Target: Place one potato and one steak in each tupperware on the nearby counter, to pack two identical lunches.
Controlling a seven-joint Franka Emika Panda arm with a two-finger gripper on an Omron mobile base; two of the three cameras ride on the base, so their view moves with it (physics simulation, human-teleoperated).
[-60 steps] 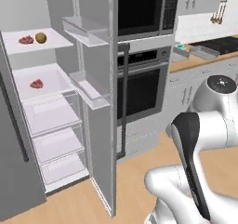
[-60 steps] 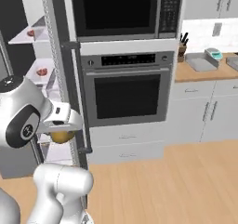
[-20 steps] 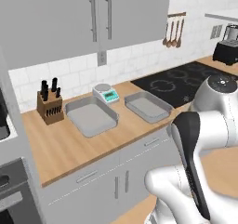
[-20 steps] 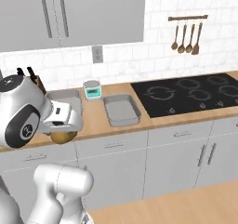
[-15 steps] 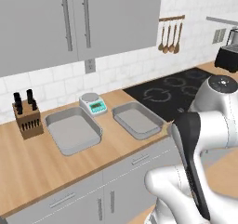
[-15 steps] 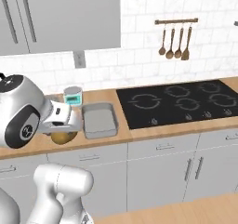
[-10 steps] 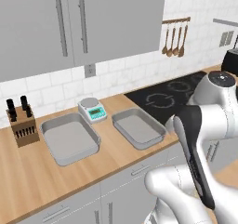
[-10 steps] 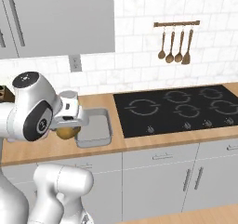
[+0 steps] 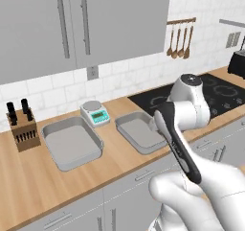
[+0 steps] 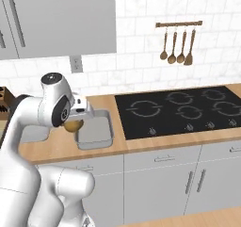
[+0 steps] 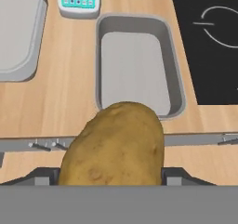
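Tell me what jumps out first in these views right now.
The potato held in the gripper dominates the hand view, poised near the front rim of the right-hand tupperware on the wooden counter. Both trays look empty; the second tupperware sits further left, with the black stovetop on the right.
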